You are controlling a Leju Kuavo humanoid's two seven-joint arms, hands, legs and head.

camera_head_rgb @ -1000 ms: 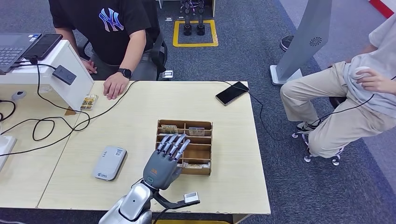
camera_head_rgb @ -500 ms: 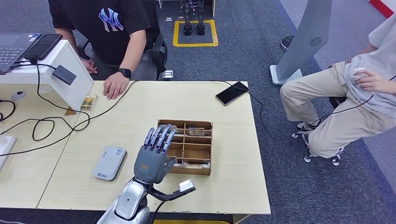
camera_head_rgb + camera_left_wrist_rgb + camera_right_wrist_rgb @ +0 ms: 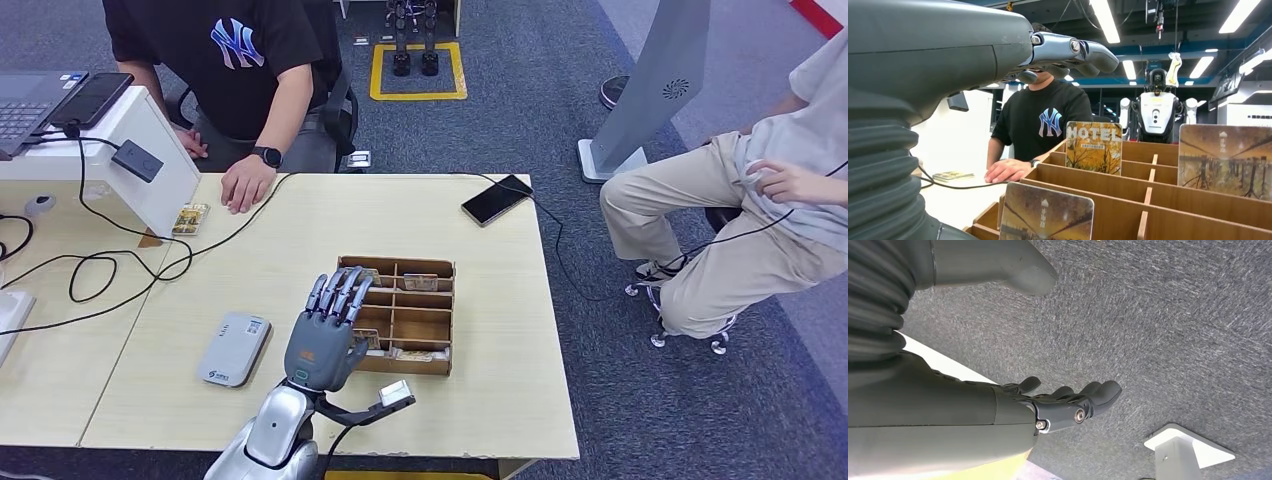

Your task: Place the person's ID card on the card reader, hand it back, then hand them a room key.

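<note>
The left hand [image 3: 325, 335] hovers over the near-left corner of the wooden card box [image 3: 428, 322] on the bench [image 3: 300, 250], fingers straight, apart and holding nothing. Hotel key cards [image 3: 1093, 146] stand upright in the box's slots. The grey card reader [image 3: 235, 348] lies just left of the hand. The ID card [image 3: 190, 217] lies at the far left, near the person's hand [image 3: 243, 187]. The right hand [image 3: 1068, 402] hangs over carpet — fingers loosely extended, empty
</note>
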